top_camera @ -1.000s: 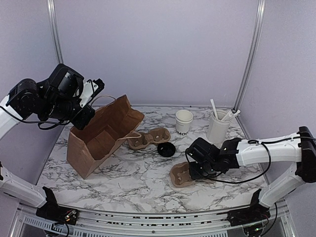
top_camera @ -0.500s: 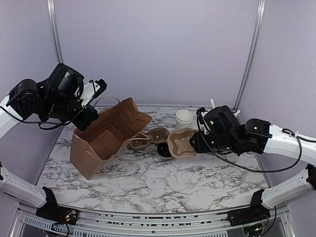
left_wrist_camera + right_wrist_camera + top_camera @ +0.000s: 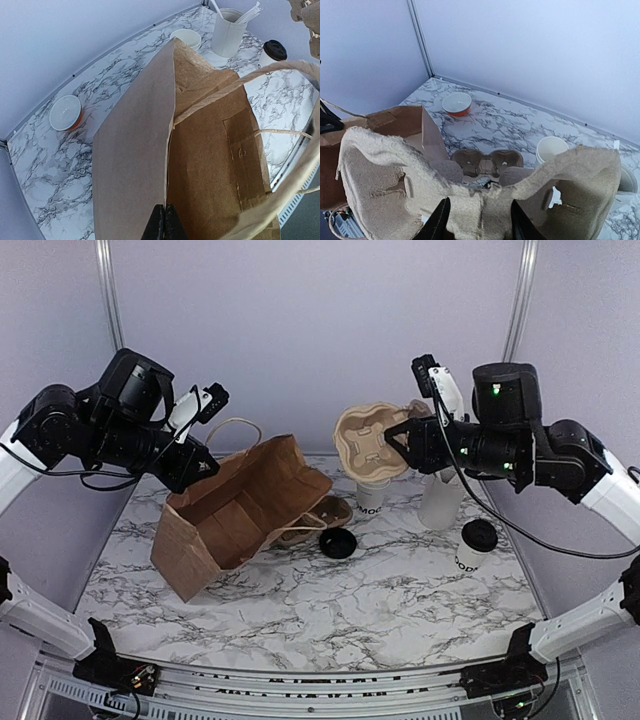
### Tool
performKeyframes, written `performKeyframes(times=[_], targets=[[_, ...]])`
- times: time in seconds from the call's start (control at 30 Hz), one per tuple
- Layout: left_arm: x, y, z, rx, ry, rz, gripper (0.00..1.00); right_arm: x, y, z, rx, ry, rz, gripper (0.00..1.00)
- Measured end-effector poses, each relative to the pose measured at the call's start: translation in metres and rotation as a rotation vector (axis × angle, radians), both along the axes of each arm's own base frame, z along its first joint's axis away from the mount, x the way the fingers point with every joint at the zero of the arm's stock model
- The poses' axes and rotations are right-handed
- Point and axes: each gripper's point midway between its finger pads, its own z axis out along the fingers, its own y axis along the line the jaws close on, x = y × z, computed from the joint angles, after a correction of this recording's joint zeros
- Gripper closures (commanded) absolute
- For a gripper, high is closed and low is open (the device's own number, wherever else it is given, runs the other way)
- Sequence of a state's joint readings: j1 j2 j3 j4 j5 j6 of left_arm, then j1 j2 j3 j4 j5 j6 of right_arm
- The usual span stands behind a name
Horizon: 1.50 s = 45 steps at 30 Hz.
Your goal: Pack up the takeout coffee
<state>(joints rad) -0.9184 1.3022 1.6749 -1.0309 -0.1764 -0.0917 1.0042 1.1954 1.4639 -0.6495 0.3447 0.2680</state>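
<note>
The left gripper is pinched tight on the rim of the brown paper bag, whose mouth gapes open. The right gripper is clamped on a pulp cup carrier held in the air above the marble table. The takeout coffee stands upright on the table with its lid on, at 3 o'clock from a loose black lid and 5 o'clock from the utensil cup, apart from both grippers.

Takeout coffee right of paper bag
</note>
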Motion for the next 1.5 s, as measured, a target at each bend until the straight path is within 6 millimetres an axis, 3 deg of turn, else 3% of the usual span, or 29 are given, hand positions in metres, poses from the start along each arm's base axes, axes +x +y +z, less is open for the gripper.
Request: performKeyframes(times=[0.2, 0.4, 0.7, 1.17, 1.5], targets=[[-0.020, -0.015, 0.027, -0.083, -0.009, -0.051, 1.00, -0.006, 0.019, 0.053, 0.049, -0.081, 0.112, 0.65], [-0.032, -0.026, 0.024, -0.093, 0.025, -0.068, 1.00, -0.016, 0.036, 0.076, 0.089, -0.099, 0.215, 0.64], [-0.029, -0.049, 0.004, -0.128, 0.102, -0.034, 1.00, -0.026, 0.058, 0.075, 0.104, -0.061, 0.329, 0.64], [-0.028, -0.082, 0.005, -0.350, 0.196, 0.014, 1.00, -0.044, 0.099, 0.066, 0.146, 0.047, 0.520, 0.64], [-0.028, -0.088, -0.010, -0.482, 0.239, 0.064, 1.00, -0.066, 0.104, 0.057, 0.148, 0.136, 0.632, 0.63]])
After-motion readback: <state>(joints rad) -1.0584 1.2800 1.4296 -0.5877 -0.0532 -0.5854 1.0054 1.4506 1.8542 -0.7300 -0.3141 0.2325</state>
